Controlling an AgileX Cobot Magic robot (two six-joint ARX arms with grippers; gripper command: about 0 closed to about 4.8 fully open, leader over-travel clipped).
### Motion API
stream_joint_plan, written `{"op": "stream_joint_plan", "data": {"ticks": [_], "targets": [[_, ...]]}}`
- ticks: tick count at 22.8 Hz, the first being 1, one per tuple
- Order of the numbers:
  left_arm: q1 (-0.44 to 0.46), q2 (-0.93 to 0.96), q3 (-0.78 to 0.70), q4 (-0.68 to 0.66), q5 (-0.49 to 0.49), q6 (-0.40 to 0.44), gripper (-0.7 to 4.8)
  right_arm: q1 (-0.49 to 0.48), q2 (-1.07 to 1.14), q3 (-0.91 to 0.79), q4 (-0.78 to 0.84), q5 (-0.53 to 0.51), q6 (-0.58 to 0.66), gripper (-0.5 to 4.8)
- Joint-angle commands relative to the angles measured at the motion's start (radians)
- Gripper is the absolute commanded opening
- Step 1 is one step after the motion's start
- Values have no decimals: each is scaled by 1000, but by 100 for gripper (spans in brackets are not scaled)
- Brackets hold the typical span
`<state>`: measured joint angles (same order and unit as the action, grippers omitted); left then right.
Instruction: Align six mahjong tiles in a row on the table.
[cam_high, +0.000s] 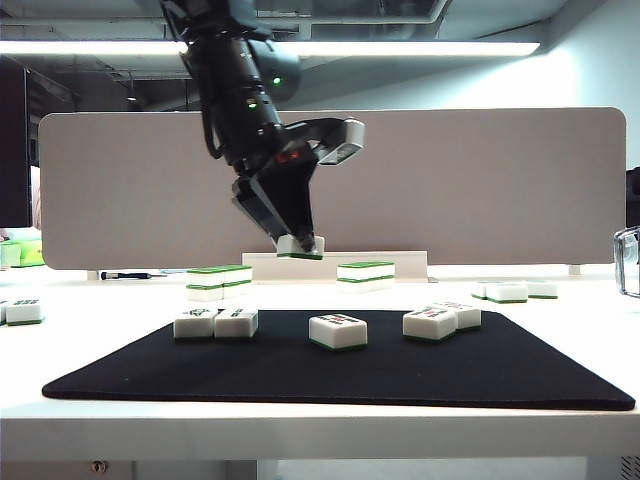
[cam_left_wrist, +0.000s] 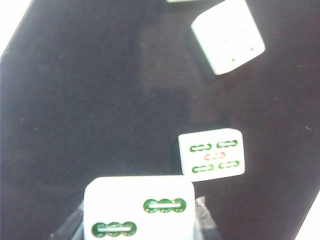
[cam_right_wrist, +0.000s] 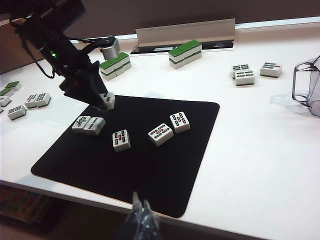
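I have the left gripper (cam_high: 298, 243) clamped on a mahjong tile (cam_high: 300, 245) above the black mat (cam_high: 150, 365), the loose row of five (cam_high: 338, 331) lying below it, while the right gripper (cam_right_wrist: 141, 220) idles apparently closed nearside.

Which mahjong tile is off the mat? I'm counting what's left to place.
The tile pinched in the left gripper, hanging above the mat; the other five lie flat.

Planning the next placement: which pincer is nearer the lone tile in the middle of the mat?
Left. The left pincer, shut on a tile, hangs above the mat behind the lone tile. The right pincer sits off the mat's near edge.
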<state>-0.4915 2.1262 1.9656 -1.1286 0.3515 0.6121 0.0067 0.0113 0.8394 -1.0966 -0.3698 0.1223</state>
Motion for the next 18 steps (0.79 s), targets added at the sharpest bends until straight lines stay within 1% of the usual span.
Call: {"op": "stream_joint_plan", "data": {"ticks": [1,3,4,5,7,8,10,11,14,18], "targets": [[33,-9,-35,-14,30,61,156,1,-11,3,16,2,0,-1],[45,-9,-68,-21,29,121,156,2,-11,3,16,2,0,-1],[48,-8,-90,-21,29,169,156,1,-11,3,16,2,0,-1],[48,-8,-102,-14,28,190,156,1,-11,3,16,2,0,-1],[40,-8,-127,6,26,252,156,1,-11,3,16,2,0,-1],[35,-7,-136,14,16,299,156,1,-11,3,16,2,0,-1],[24,-6,-140,29,-3,351,156,1,-11,3,16,1,0,-1],[20,-6,-140,43,-10,364,156,2,-11,3,16,2,0,-1],[5,-6,-140,82,-43,364,156,1,-11,2,16,1,0,-1],[-1,21,-141,77,-40,364,156,1,-11,2,16,1,0,-1]]}}
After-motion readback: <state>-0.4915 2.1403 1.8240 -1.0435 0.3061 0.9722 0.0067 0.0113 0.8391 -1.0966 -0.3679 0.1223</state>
